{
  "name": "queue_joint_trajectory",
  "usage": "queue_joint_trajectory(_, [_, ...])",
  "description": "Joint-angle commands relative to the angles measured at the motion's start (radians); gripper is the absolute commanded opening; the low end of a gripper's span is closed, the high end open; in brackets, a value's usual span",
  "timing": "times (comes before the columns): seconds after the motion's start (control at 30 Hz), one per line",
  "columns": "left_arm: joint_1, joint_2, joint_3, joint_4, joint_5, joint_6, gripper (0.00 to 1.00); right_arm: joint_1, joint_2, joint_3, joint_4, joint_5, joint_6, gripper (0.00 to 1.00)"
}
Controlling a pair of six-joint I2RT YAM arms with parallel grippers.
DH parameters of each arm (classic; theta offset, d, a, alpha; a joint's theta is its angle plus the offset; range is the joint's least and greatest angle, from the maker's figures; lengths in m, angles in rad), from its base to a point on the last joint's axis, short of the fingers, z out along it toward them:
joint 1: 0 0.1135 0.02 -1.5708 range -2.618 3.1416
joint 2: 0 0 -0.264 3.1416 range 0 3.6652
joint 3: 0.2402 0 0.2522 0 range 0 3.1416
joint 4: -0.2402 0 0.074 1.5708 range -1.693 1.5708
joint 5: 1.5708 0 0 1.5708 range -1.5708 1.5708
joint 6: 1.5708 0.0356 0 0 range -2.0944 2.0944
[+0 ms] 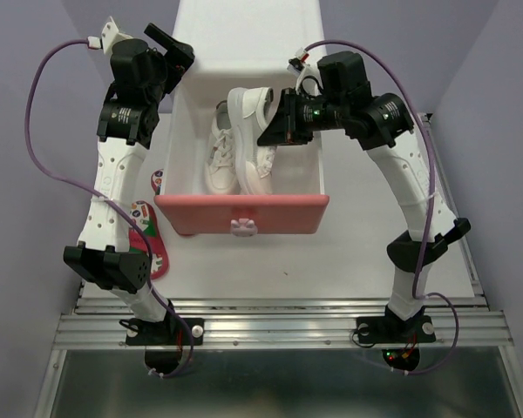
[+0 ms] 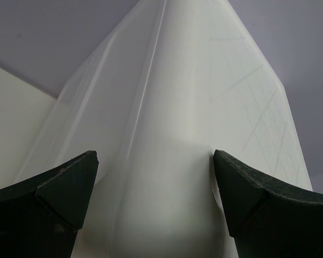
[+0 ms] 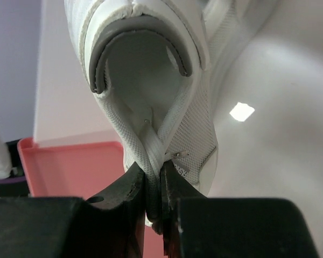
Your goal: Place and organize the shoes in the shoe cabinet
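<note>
Sandals (image 1: 148,233), red, on table (image 1: 357,261) left of drawer (image 1: 242,214), mostly hidden under left arm, count unclear. Left sneaker (image 1: 220,155) flat in pulled-out drawer; right sneaker (image 1: 254,131) just beside it, same front-to-back axis, tilted, collar edge pinched by clamped fingers of right gripper (image 3: 153,178), the nearer arm; whether its sole rests on drawer floor is hidden. Left gripper (image 1: 171,50), fingers wide apart and empty, at cabinet (image 2: 167,107) corner, farthest back; contact unclear.
</note>
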Motion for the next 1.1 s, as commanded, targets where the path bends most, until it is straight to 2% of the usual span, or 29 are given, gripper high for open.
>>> queue_joint_trajectory(0.0, [-0.015, 0.091, -0.097, -0.340, 0.003, 0.118, 0.97, 0.027, -0.054, -0.006, 0.003, 0.233, 0.007, 0.01])
queue_joint_trajectory(0.17, [-0.015, 0.096, -0.098, -0.342, 0.006, 0.132, 0.97, 0.052, 0.011, 0.090, -0.084, 0.330, 0.024, 0.01])
queue_joint_trajectory(0.27, [-0.013, 0.105, -0.086, -0.345, 0.008, 0.137, 0.97, 0.072, 0.001, 0.066, -0.092, 0.471, 0.047, 0.01])
queue_joint_trajectory(0.53, [-0.013, 0.122, -0.062, -0.357, 0.006, 0.157, 0.97, 0.072, 0.039, 0.092, -0.146, 0.525, 0.050, 0.01])
queue_joint_trajectory(0.57, [-0.013, 0.128, -0.058, -0.359, 0.008, 0.158, 0.97, 0.072, 0.035, 0.078, -0.140, 0.525, 0.052, 0.09])
queue_joint_trajectory(0.63, [-0.013, 0.136, -0.057, -0.362, 0.009, 0.158, 0.97, 0.081, 0.039, 0.070, -0.147, 0.525, 0.050, 0.13])
queue_joint_trajectory(0.67, [-0.013, 0.137, -0.057, -0.360, 0.011, 0.158, 0.97, 0.081, 0.054, 0.076, -0.152, 0.525, 0.047, 0.22])
queue_joint_trajectory(0.73, [-0.013, 0.140, -0.054, -0.360, 0.009, 0.158, 0.97, 0.081, 0.067, 0.087, -0.152, 0.525, 0.040, 0.29])
queue_joint_trajectory(0.77, [-0.013, 0.142, -0.052, -0.360, 0.011, 0.160, 0.97, 0.081, 0.067, 0.086, -0.138, 0.525, 0.038, 0.39])
queue_joint_trajectory(0.83, [-0.013, 0.145, -0.048, -0.363, 0.006, 0.163, 0.97, 0.081, 0.061, 0.073, -0.109, 0.525, 0.030, 0.44])
queue_joint_trajectory(0.87, [-0.013, 0.145, -0.046, -0.365, 0.006, 0.163, 0.97, 0.081, 0.056, 0.057, -0.091, 0.525, 0.027, 0.53])
queue_joint_trajectory(0.9, [-0.013, 0.145, -0.046, -0.365, 0.005, 0.163, 0.97, 0.081, 0.050, 0.047, -0.053, 0.525, 0.026, 0.57])
queue_joint_trajectory(1.07, [-0.013, 0.145, -0.046, -0.368, 0.000, 0.161, 0.97, 0.081, 0.038, 0.033, 0.014, 0.525, 0.011, 0.64])
